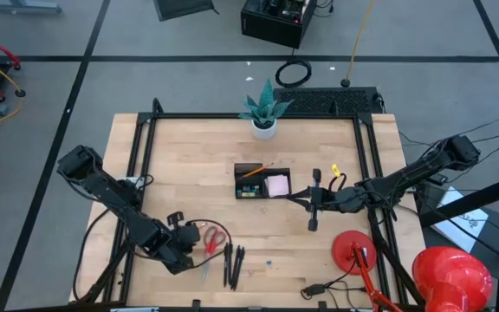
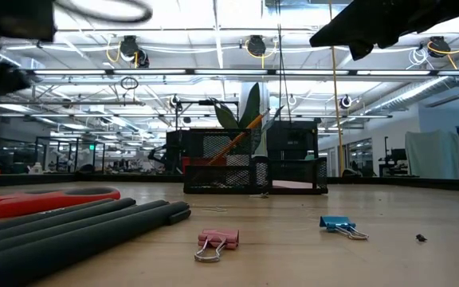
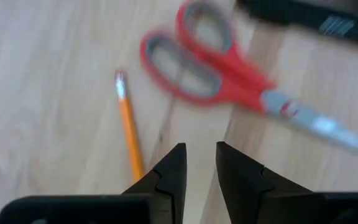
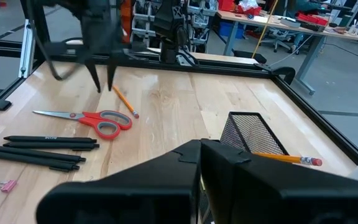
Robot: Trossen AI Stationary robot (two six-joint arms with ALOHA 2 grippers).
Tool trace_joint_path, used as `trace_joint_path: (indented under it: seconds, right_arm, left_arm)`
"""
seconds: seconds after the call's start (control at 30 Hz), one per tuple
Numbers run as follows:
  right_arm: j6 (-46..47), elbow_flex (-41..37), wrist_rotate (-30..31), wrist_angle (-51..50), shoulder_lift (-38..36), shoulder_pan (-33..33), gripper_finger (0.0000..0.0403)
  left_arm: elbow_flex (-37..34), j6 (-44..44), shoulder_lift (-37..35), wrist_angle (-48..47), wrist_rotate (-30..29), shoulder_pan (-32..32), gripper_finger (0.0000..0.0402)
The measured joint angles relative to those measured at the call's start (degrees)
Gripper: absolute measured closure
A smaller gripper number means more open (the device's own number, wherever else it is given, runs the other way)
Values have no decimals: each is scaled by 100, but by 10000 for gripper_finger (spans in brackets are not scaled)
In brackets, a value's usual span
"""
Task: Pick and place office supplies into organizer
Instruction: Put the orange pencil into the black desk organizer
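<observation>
With my left gripper [image 3: 200, 168] hovering empty, jaws narrowly spread, beside the orange pencil [image 3: 129, 127] at lower left of the high view, I should centre over its shaft before closing, while my right gripper [image 1: 312, 201], jaws pressed together, waits beside the organizer [image 1: 262, 182].

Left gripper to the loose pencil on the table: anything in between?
Nothing visible. The left gripper hangs just above the table with a narrow gap between its fingers, and the orange pencil lies beside one fingertip on bare wood. The red-handled scissors lie farther off, apart from the pencil.
</observation>
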Motion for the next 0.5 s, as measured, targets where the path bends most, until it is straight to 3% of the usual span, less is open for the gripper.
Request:
trace_joint_path:
  seconds: [0.2, 0.33, 0.5]
  right_arm:
    - [0, 0, 2, 0, 0, 0, 399]
    - [0, 0, 2, 2, 0, 0, 399]
    - [0, 0, 2, 9, 0, 0, 399]
  left_arm:
    - [384, -69, -6, -415, -702, 151, 311]
    - [393, -221, 12, -527, -584, 482, 311]
    - [393, 431, 19, -522, -458, 709, 307]
